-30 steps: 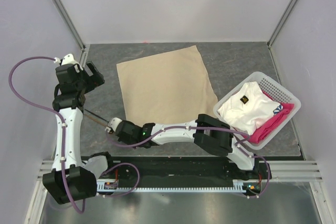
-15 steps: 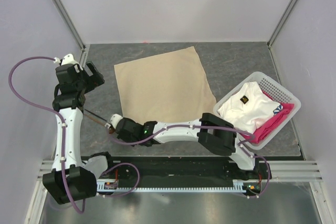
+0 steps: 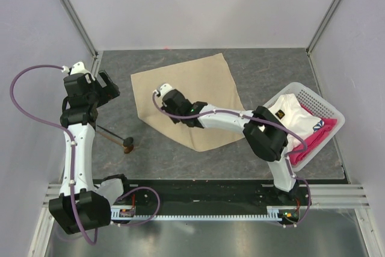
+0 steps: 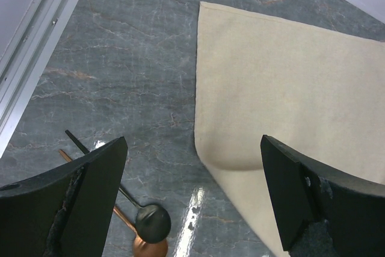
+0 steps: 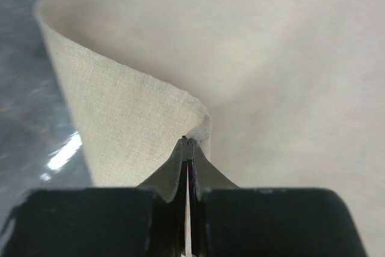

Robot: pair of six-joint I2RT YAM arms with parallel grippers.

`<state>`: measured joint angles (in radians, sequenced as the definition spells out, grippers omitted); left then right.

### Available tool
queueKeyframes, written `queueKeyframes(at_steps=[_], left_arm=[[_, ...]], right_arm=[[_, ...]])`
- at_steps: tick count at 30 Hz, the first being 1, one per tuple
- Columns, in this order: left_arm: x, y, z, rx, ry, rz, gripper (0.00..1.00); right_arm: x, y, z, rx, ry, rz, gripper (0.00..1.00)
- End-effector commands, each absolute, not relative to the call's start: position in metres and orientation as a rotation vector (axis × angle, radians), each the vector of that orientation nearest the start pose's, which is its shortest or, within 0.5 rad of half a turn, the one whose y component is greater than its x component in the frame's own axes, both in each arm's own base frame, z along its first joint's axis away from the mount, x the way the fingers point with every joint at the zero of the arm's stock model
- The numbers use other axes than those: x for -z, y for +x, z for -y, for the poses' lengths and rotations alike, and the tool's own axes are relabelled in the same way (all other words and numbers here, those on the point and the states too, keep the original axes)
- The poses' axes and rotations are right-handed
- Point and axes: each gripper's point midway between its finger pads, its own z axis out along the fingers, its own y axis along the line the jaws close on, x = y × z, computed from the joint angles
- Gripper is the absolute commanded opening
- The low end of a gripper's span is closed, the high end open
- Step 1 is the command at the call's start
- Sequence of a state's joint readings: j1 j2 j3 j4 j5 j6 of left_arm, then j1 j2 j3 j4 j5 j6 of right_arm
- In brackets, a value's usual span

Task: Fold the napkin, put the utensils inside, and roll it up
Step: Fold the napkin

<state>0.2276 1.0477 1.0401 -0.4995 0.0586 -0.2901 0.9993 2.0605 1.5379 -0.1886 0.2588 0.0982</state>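
The beige napkin (image 3: 198,97) lies on the grey table, its near-left part lifted and folded back over itself. My right gripper (image 3: 163,95) is shut on the napkin's corner (image 5: 195,121) and holds it above the rest of the cloth; in the right wrist view the gripper (image 5: 188,144) pinches the cloth edge. The utensils (image 3: 119,138) lie left of the napkin, thin dark handles with a brown head. In the left wrist view they show as a dark spoon head (image 4: 153,222) over a copper one (image 4: 148,248). My left gripper (image 3: 110,86) is open and empty above the table, its jaws wide apart (image 4: 192,194).
A white basket (image 3: 328,108) at the right holds a white cloth (image 3: 283,121) and a pink-red cloth (image 3: 310,142). Metal frame posts stand at the back corners. The right arm (image 3: 240,118) stretches across the napkin's middle.
My right gripper moved from the napkin's near-left corner up and toward the back, carrying that corner over the cloth. The utensils' head now lies uncovered. The left arm has not moved.
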Motion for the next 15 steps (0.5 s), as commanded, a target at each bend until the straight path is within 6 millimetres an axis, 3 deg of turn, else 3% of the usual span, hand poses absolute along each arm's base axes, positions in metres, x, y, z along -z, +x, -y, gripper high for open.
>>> queueKeyframes(at_steps=[1, 5, 15], left_arm=[[-0.249, 0.333, -0.05, 0.131, -0.488, -2.001, 1.0], [-0.247, 0.335, -0.048, 0.143, -0.488, -2.01, 1.0], [-0.24, 0.338, -0.046, 0.16, -0.491, -2.033, 1.0]], right_arm=[[-0.086, 0.384, -0.417, -0.183, -0.79, -2.054, 0.0], [-0.081, 0.438, -0.384, -0.1, -0.69, -2.07, 0.0], [-0.084, 0.522, -0.33, 0.033, -0.537, -2.046, 0.0]])
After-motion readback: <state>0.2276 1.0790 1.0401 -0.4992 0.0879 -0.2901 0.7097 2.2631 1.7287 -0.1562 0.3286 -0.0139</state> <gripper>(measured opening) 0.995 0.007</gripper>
